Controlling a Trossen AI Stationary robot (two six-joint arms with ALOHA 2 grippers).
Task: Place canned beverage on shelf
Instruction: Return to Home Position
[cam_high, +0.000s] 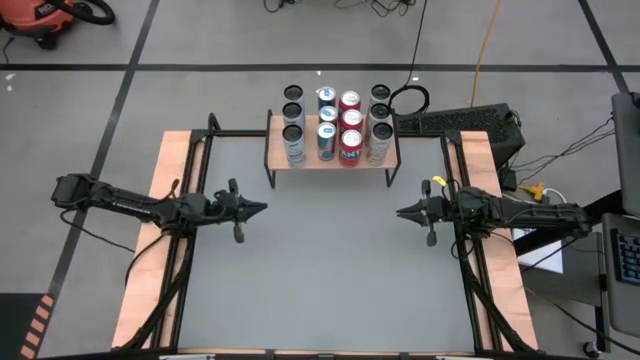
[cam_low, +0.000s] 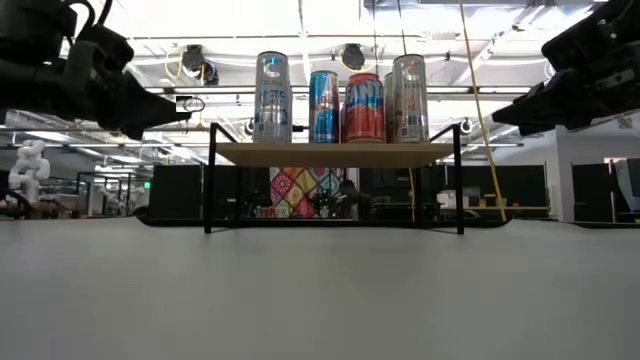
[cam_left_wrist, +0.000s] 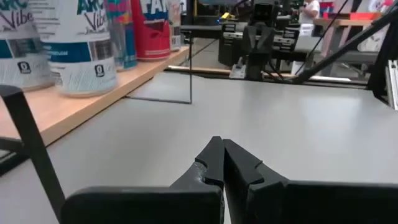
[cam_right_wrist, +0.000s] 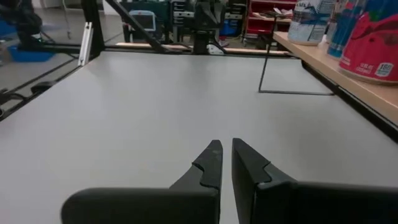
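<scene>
The shelf (cam_high: 332, 162) is a low rack with a light wooden top on thin black legs, at the table's far middle. Several cans stand upright on it in four rows: silver-white ones (cam_high: 293, 143) at left, blue (cam_high: 326, 138), red (cam_high: 350, 140), and silver (cam_high: 379, 136) at right. In the low view the cans (cam_low: 340, 100) stand on the shelf top (cam_low: 335, 153). My left gripper (cam_high: 262, 208) is shut and empty above the table's left side. My right gripper (cam_high: 400, 212) is shut and empty above the right side.
Long pale wooden side boards with black rails (cam_high: 160, 230) (cam_high: 490, 250) run along the table's left and right edges. The grey table top (cam_high: 330, 270) lies between the two grippers and the near edge. Cables and a keyboard lie beyond the far right corner.
</scene>
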